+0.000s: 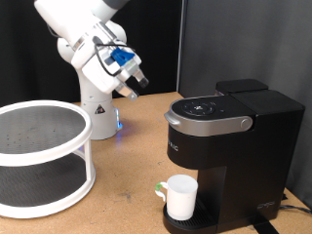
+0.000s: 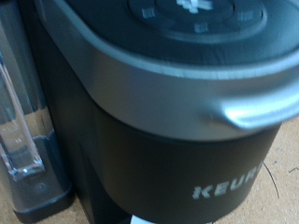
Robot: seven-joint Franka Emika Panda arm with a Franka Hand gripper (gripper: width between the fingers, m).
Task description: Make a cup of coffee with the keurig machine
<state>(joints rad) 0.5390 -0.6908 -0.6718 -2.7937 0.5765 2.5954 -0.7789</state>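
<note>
From the exterior view, your small white ceramic mug (image 1: 181,196) sits on the round drip base under the boxy black Keurig coffee maker (image 1: 229,146), whose grey lid is down. The arm's two-finger gripper (image 1: 135,86) hangs in the air to the exterior view's left of the machine, touching nothing; it's open. A white two-tier round rack (image 1: 39,156) stands at far left.

The wrist view is just a close-up of the Keurig's lid handle (image 2: 252,110) and logo; the fingers don't show.

Wrist view: keurig machine (image 2: 159,140) fills the frame, close up. Grey curved lid handle (image 2: 187,89) spans the front; dark button panel (image 2: 192,14) above; "KEUR" lettering visible. Clear water tank (image 2: 21,112) beside it. Jaws not visible.
</note>
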